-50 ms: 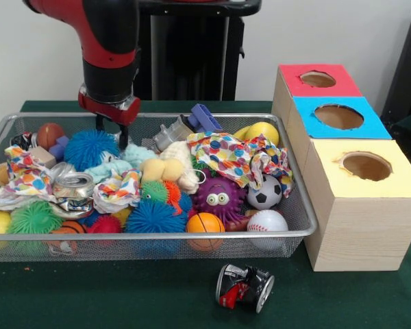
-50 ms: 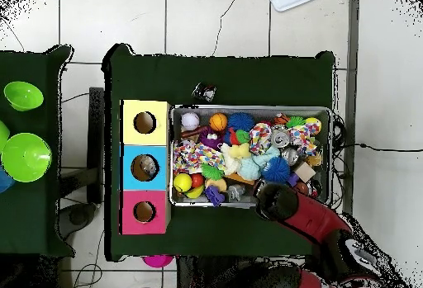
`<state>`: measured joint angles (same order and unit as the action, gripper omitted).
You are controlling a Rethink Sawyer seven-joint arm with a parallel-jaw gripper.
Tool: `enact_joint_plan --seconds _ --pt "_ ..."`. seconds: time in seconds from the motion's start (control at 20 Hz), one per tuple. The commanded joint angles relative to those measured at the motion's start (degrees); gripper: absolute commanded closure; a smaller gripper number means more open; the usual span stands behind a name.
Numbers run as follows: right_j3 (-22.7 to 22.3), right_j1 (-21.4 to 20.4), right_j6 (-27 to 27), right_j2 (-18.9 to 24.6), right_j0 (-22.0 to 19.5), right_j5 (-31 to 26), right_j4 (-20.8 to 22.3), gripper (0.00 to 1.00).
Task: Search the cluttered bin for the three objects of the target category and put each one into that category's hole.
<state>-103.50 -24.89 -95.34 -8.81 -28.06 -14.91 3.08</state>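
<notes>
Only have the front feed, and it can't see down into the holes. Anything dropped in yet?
Observer: Yes. The overhead view shows a grey object inside the blue hole.
Operator: The other two?
Observer: The yellow hole and red hole show only a brown interior, nothing in them that I can make out.
Operator: Anything outside my frame?
Observer: Two green bowls sit on a separate table on the far side of the boxes from the bin.
</notes>
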Motion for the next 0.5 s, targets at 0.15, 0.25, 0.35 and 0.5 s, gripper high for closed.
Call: enact_joint_plan --seconds 0.15,0.25,0.35,0.5 --pt "-0.6 6.7 -2.8 7.2 -1.8 -0.7 3.3 1.0" --pt "-0.6 6.3 -3.0 6.9 -1.6 -1.7 3.3 1.0" --pt "-0.6 5.9 -3.1 6.8 -1.4 -3.0 3.1 1.0" --pt "-0.6 5.4 -3.0 6.7 -1.2 -4.3 2.9 1.0"
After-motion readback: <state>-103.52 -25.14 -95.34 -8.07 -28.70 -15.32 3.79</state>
